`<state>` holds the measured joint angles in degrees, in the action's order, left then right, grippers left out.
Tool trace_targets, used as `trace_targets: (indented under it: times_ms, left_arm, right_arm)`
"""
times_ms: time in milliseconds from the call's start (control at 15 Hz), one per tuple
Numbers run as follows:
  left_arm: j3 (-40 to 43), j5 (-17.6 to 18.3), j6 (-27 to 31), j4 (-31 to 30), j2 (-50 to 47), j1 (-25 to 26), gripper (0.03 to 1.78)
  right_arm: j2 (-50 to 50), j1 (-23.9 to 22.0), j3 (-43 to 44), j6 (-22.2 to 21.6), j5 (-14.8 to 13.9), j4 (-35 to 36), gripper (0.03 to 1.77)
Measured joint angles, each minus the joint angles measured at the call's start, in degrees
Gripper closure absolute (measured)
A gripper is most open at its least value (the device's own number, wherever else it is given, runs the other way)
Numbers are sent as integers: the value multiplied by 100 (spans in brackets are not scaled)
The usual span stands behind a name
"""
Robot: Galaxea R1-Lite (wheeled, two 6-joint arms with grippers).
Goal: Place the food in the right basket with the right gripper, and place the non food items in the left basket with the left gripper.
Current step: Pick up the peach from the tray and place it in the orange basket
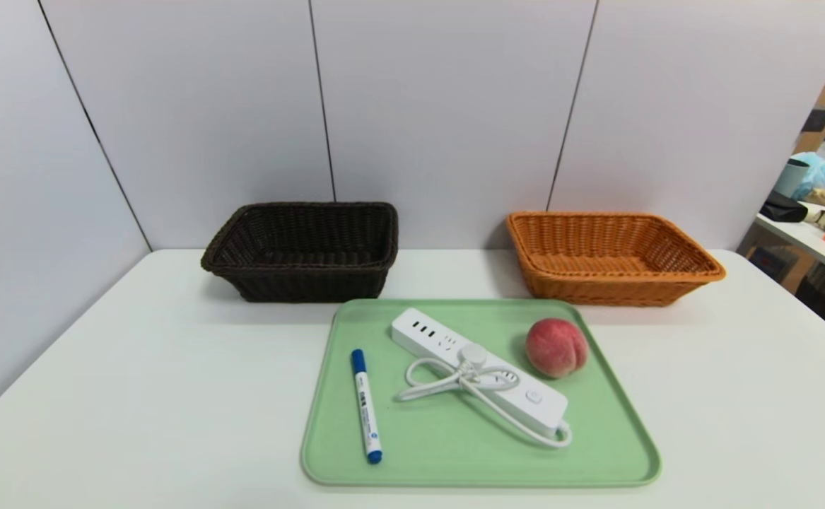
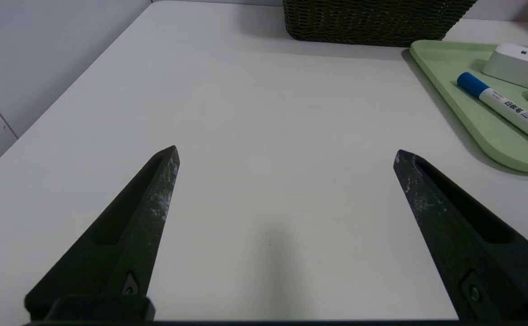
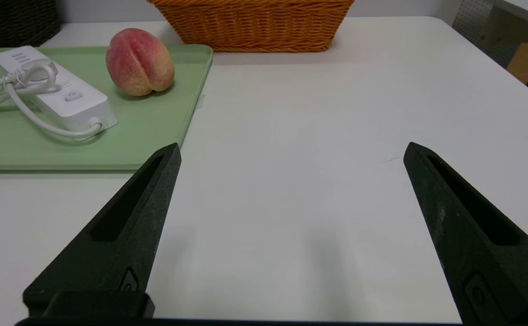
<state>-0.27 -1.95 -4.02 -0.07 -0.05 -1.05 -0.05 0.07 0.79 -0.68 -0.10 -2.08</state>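
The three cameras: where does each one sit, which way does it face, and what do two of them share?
Head view: high, facing forward and down at the green tray, dark basket and orange basket; no robot part shows.
Left wrist view: low over the table, facing forward; open left hand, marker.
Right wrist view: low, facing forward; open right hand, peach.
Both wrist views share the tray and the power strip.

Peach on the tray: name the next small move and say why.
Probably send the right gripper, open and empty over bare table, toward the peach. It sits untouched on the green tray, just before the empty orange basket.
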Motion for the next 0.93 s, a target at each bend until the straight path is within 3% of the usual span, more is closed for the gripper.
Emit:
trace_targets:
  times_ms: [200,400,600,933]
  left_arm:
    - [-551,-2,218,310,49,0,12]
    - [-1936,185,265,939,630,-2,12]
    - [-3189,633,389,1120,1716,-11,12]
    - [-4992,828,790,969,3951,-13,12]
  right_arm:
    - [99,0,736,-13,40,-627,10]
    - [897,-7,2096,-26,255,-1189,10]
    - [2169,-7,3661,123,585,-1381,10]
    - [4354,113,6233,440,1156,-1649,10]
